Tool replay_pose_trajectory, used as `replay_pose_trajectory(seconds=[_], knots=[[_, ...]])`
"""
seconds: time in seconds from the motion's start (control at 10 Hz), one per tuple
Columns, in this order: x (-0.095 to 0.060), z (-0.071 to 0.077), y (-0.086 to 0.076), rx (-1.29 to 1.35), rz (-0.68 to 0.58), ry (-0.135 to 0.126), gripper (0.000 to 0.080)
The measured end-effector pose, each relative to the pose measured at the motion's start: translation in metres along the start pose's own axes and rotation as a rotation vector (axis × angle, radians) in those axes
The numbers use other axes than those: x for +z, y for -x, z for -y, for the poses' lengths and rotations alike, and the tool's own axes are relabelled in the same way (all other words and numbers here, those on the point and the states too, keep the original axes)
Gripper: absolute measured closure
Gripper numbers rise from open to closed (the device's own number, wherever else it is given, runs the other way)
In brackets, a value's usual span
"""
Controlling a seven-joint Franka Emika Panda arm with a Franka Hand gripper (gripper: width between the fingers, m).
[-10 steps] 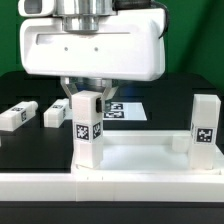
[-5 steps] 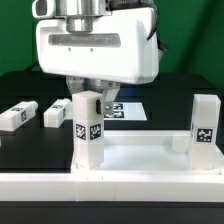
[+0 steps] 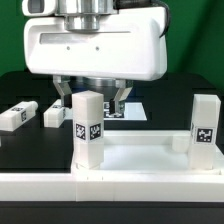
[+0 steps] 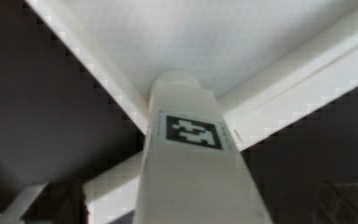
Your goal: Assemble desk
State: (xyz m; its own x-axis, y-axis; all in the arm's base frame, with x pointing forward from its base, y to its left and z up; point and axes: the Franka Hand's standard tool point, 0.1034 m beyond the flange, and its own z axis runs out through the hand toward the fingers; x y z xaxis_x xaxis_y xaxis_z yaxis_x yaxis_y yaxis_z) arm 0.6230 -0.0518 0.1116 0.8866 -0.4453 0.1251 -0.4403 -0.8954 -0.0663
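Two legs (image 3: 87, 128) stand in the top (image 3: 140, 160)
Two loose legs (image 3: 15, 116) left; gripper (image 3: 90, 98) jaws apart around one upright leg

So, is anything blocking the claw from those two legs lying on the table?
Nothing visible stands between them. The open gripper straddles the upright leg on the desk top, so it would probably have to rise clear of that first. The loose legs lie toward the exterior view's left.
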Motion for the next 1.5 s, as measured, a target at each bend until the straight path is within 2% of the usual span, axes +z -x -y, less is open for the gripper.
replay_pose_trajectory(seconds=[0.7,1.2,1.3,1.4,1.5], knots=[[0.0004,-0.0012,-0.0011,-0.545,-0.001,0.004,0.0151],[0.0003,-0.0062,-0.003,-0.868,0.004,0.024,0.0151],[0.0002,-0.0072,-0.0035,-0.908,0.004,0.024,0.0237],[0.0003,-0.0069,-0.0032,-0.885,0.004,0.023,0.0372],[0.0004,-0.007,-0.0032,-0.885,0.004,0.023,0.0372]])
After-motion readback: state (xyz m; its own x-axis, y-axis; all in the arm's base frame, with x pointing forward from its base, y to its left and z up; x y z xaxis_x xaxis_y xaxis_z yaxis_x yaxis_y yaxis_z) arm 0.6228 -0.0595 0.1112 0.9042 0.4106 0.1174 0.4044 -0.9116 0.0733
